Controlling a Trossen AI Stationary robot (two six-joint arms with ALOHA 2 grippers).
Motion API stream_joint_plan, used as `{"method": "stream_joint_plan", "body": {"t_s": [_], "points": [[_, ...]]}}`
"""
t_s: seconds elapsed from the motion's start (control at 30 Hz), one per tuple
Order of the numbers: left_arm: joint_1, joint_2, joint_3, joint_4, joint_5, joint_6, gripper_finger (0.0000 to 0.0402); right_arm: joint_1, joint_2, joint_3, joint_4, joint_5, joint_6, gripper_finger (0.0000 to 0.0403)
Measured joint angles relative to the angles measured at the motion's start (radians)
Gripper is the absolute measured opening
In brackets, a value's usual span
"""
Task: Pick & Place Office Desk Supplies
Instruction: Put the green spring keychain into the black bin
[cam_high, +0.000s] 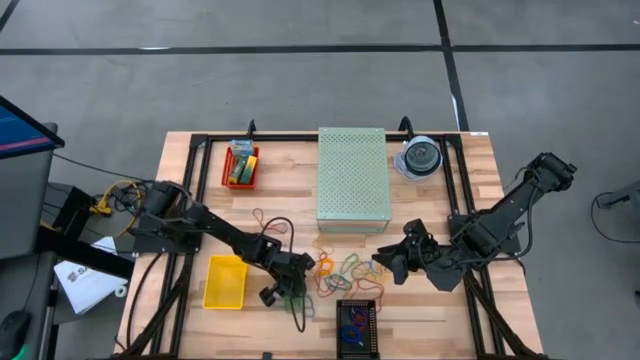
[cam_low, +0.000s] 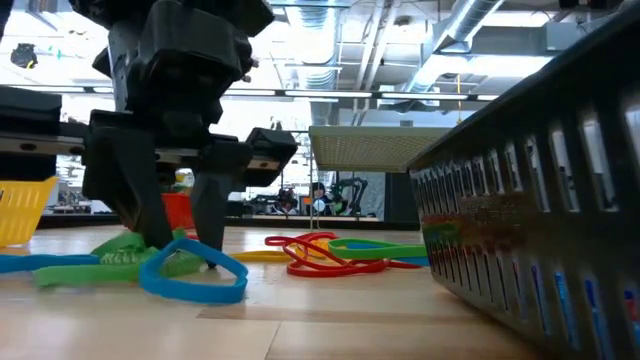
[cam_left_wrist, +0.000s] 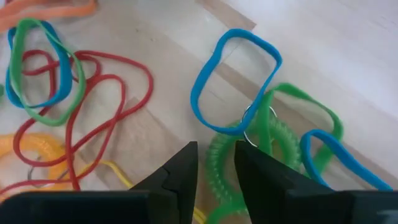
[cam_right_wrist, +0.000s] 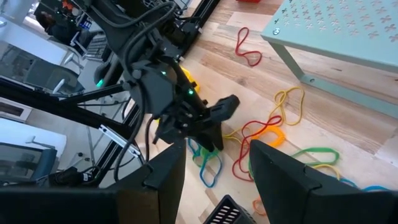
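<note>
No writing is legible anywhere. The left tool (cam_left_wrist: 214, 177) stands on the worktop (cam_high: 430, 320), its fingers released around a green coil (cam_left_wrist: 230, 163) among the bands (cam_high: 345, 272); its wrist view and the low view show this. The right tool (cam_high: 392, 262) hovers released beside the pile.

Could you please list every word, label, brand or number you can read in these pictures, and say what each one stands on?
No text can be read in any view.
Crayon boxes in the red tray: print too small to read.
Black bin wall in the low view: coloured marks show through the slots, too blurred to read.
Paper sheet left of the table: dark marks, too small to read.
</note>
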Motion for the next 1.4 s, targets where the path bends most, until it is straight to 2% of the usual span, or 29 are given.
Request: {"method": "stream_joint_plan", "body": {"t_s": [0.27,0.53,0.6,0.77,0.83,1.0,1.2,1.4], "points": [[0.004,0.005,-0.001,0.030,-0.011,-0.030,0.0097,0.001,0.000,0.000,0.016,0.000,0.000,0.0175],[0.005,0.005,-0.002,0.032,-0.018,-0.081,0.0016,0.000,0.000,0.000,0.013,0.000,0.000,0.0175],[0.005,0.005,-0.002,0.033,-0.030,-0.085,0.0011,0.000,0.000,0.000,0.013,0.000,0.000,0.0175],[0.002,-0.023,-0.004,0.016,-0.134,-0.095,0.0026,0.000,0.000,0.000,0.013,0.000,0.000,0.0175],[0.007,-0.051,-0.009,-0.005,-0.215,-0.106,0.0023,0.000,0.000,0.000,0.014,0.000,0.000,0.0175],[0.006,-0.131,-0.006,0.002,-0.331,-0.158,0.0008,0.000,0.000,0.000,0.014,0.000,0.000,0.0175],[0.001,-0.186,-0.006,0.002,-0.355,-0.218,0.0007,0.000,0.000,0.000,0.013,0.000,-0.003,0.0175],[-0.006,-0.247,-0.006,0.064,-0.400,-0.358,0.0008,0.000,0.000,0.000,0.016,0.000,-0.003,0.0175]]}}
